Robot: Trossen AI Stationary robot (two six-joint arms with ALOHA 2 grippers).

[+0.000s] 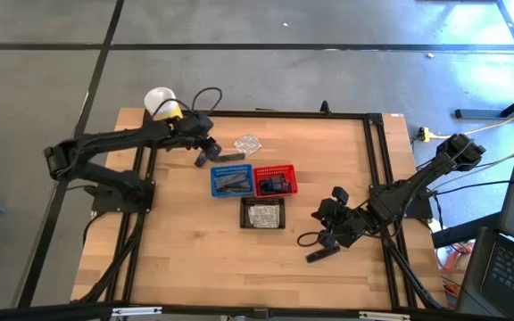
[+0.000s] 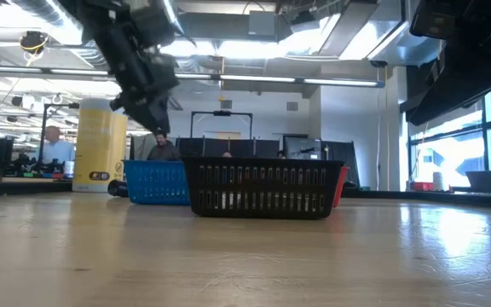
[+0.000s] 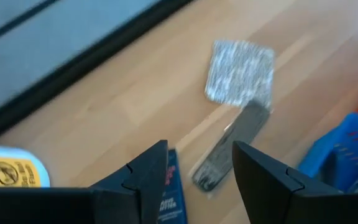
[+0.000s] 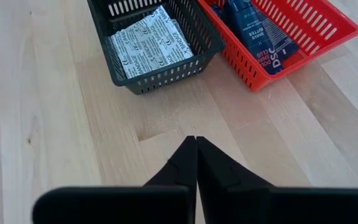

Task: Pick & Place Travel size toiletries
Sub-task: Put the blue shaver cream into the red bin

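I am looking into an open-plan lab or office workspace. Beyond the wooden table [image 2: 245,256], long ceiling strip lights [image 2: 228,78] and exposed ducts run overhead, people [image 2: 56,147] sit at desks with monitors behind the table, and large windows [image 2: 450,153] stand to its right.

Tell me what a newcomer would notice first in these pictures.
Three small mesh baskets sit mid-table: blue basket, red basket holding dark navy tubes, and black basket with white packets. The left gripper hovers, jaws open, over a grey tube and crinkly packet beside the blue basket. The right gripper waits shut, near the table's right side.
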